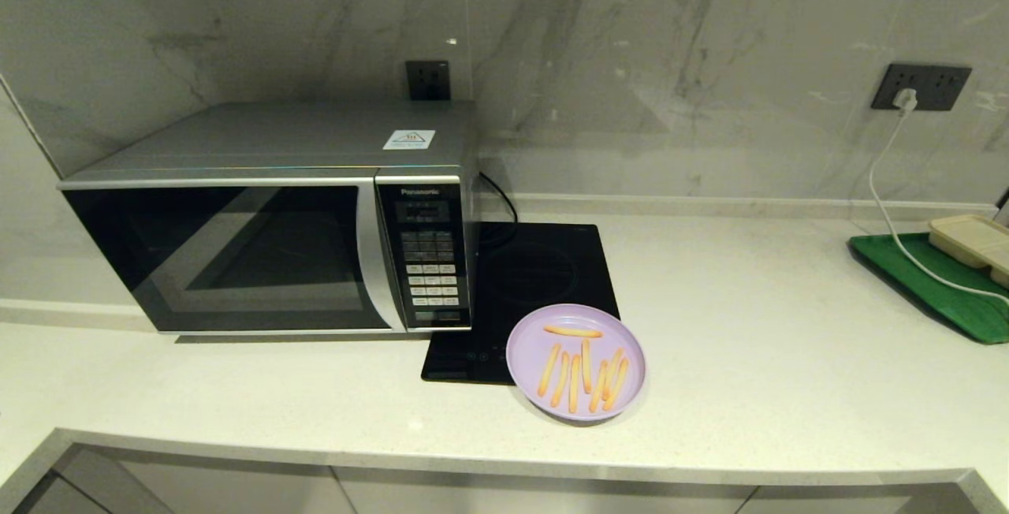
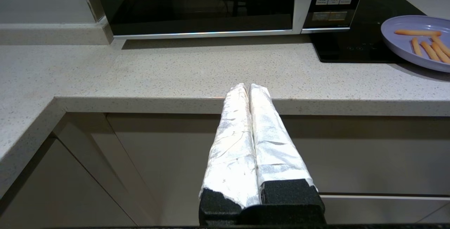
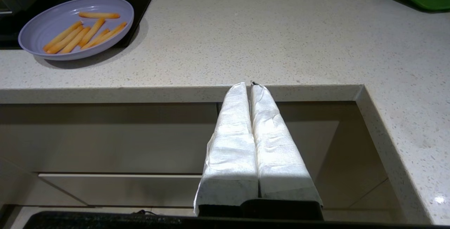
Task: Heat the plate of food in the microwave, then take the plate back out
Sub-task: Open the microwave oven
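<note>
Left gripper (image 2: 249, 87): showing two long fingers (image 2: 232, 144) wrapped in crinkled white-silver tape, tapering toward tips, widening toward base. Showing black foam-like blocks under wrapping at finger roots, above dark housing edge.

Right gripper (image 3: 249, 85): showing same pair of white-wrapped tapered fingers (image 3: 233, 144), tape creasing in horizontal folds, small dark speck peeking at one tip, black mount lying below.

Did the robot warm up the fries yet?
Nothing looks done. The microwave door is closed and the plate of food sits on the counter, partly on the black cooktop. Both tools, left and right, wait shut and empty. Everything is left.
</note>
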Tool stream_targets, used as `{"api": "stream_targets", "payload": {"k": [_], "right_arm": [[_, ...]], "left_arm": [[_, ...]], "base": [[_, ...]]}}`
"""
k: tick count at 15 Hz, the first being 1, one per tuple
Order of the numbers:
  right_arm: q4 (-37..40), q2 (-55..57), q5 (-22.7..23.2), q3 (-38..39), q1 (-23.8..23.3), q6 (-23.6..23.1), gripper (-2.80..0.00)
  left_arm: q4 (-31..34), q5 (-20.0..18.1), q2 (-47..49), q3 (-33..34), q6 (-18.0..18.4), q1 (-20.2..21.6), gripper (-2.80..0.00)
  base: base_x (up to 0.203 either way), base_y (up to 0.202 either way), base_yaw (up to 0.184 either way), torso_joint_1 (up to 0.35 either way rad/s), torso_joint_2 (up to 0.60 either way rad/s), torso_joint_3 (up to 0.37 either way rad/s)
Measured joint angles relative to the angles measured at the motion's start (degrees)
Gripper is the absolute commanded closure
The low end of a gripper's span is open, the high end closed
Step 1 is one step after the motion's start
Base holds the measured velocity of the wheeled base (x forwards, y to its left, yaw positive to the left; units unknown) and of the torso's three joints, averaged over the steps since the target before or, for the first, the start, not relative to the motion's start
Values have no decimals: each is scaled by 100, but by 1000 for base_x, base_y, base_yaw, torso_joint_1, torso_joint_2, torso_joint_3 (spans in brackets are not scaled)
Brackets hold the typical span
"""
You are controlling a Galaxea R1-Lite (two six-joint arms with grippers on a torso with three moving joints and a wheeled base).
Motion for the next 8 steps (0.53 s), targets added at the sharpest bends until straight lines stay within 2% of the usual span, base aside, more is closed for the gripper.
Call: {"api": "stream_targets", "payload": {"k": [3,6,7,8], "right_arm": [[-12,0,1,0,0,7,0],[-9,0,0,0,0,5,0],[-9,0,2,0,0,7,0],[-9,0,4,0,0,6,0]], "left_arm": [[16,-10,0,-30,-16,-4,0],[416,-111,45,-814,-23,-6,0],[658,-204,129,-1232,-36,-11,-280],[863,-317,299,-1639,-97,-11,-280]], "base": [[0,0,0,0,0,0],[0,0,0,0,0,0],[0,0,0,0,0,0],[0,0,0,0,0,0]]}}
